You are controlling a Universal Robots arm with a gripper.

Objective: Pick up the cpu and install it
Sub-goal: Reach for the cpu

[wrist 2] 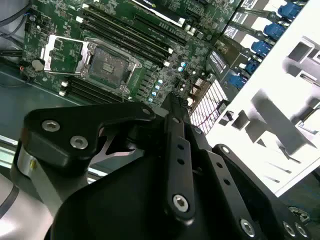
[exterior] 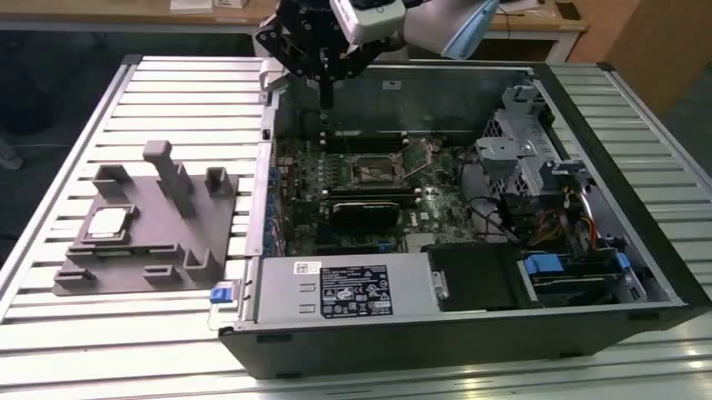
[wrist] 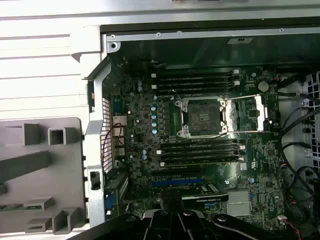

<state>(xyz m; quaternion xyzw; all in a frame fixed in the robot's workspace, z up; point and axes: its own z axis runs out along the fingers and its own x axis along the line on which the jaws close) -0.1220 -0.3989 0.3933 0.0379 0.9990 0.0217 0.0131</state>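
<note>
The cpu (exterior: 108,222), a small pale silvery square, lies flat in a recess on the grey plastic fixture (exterior: 145,225) at the exterior view's left, outside the computer case. My gripper (exterior: 326,102) hangs shut and holding nothing over the case's back left corner, far from the cpu. In the second wrist view the gripper (wrist 2: 172,100) has its fingers together, pointing down at the motherboard. The square socket (wrist: 202,117) sits in the middle of the board with its metal frame swung open beside it; it is also seen as socket (exterior: 373,172) and socket (wrist 2: 107,64).
The open black computer case (exterior: 468,333) lies on a slatted white table (exterior: 67,125). Its left wall (exterior: 267,167) stands between fixture and board. Memory slots (wrist: 195,77), a power supply (exterior: 345,287), drive cage (exterior: 523,142) and cables (exterior: 556,225) crowd the inside.
</note>
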